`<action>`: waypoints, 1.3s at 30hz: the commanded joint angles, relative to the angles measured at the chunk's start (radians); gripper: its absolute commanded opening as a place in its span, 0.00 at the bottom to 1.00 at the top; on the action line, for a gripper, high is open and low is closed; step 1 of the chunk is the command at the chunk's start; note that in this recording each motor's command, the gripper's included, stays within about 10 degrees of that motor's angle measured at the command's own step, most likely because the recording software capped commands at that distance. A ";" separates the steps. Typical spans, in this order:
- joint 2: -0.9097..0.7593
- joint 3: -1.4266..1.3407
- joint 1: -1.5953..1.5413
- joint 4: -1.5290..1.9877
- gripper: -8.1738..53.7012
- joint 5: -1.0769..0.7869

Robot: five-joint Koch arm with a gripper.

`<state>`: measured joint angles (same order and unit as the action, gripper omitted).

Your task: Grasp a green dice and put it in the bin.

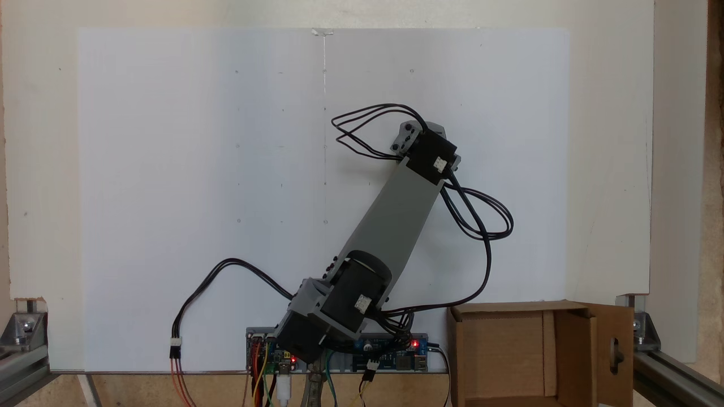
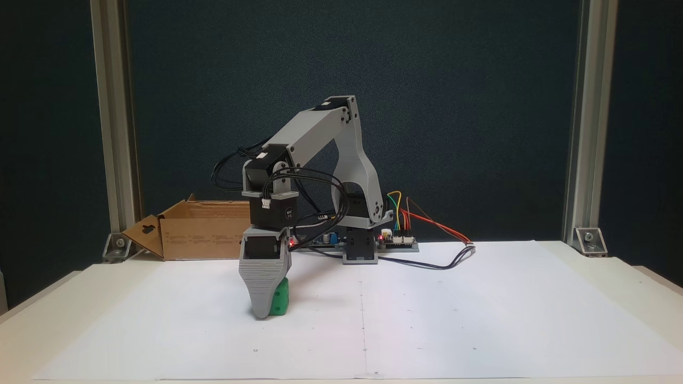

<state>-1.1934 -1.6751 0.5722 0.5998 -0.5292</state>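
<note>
Sitting on the white paper (image 2: 480,320), the green dice (image 2: 279,302) is well away from the bin (image 2: 205,234), closer to the camera in that fixed view. The gripper (image 2: 262,312) points down with its gray tip right against the dice, covering part of it. One jaw hides the other, so I cannot tell if it is open or squeezing. The bin (image 1: 498,356) sits beside the arm's base (image 2: 360,248), with its top open.

No lettering is showing clearly enough to read. A round sticker on the black wrist motor (image 2: 288,212) and faint printed lines on the side of the bin (image 2: 205,234) are appearing (both too small to make out).
</note>
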 commanded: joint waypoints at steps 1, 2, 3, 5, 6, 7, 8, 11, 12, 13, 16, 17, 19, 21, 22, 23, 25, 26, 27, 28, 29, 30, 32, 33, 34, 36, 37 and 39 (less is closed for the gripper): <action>0.000 -0.006 0.000 -0.043 0.58 -0.058; 0.000 -0.009 0.000 -0.044 0.53 -0.058; 0.000 -0.011 0.000 -0.051 0.46 -0.058; 0.000 -0.014 0.002 -0.072 0.36 -0.055; 0.000 -0.015 0.002 -0.078 0.33 -0.055; 0.000 -0.015 0.002 -0.080 0.32 -0.055; 0.000 -0.015 0.002 -0.080 0.32 -0.051; -0.021 -0.015 0.002 -0.077 0.32 -0.009; -0.043 -0.012 0.000 -0.078 0.32 0.023; -0.071 -0.011 0.000 -0.074 0.32 0.046; -0.161 0.009 -0.005 0.005 0.32 0.127; -0.190 0.025 -0.006 0.043 0.32 0.161; -0.256 0.066 -0.008 0.127 0.32 0.225; -0.319 0.118 -0.008 0.219 0.32 0.275; -0.348 0.144 -0.008 0.264 0.32 0.295; -0.374 0.170 -0.008 0.304 0.32 0.313; -0.431 0.241 -0.006 0.408 0.32 0.351; -0.451 0.264 -0.006 0.442 0.32 0.364; -0.465 0.293 -0.006 0.485 0.32 0.382; -0.483 0.321 -0.002 0.518 0.32 0.396; -0.497 0.348 0.002 0.554 0.32 0.413; -0.512 0.376 0.005 0.595 0.32 0.430; -0.537 0.422 0.015 0.643 0.32 0.445; -0.543 0.434 0.020 0.653 0.32 0.446; -0.560 0.449 0.041 0.661 0.32 0.446; -0.560 0.463 0.080 0.661 0.32 0.446; -0.561 0.476 0.109 0.663 0.32 0.446; -0.560 0.511 0.212 0.667 0.32 0.446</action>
<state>-1.7288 -1.2287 0.7793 1.2471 -0.1243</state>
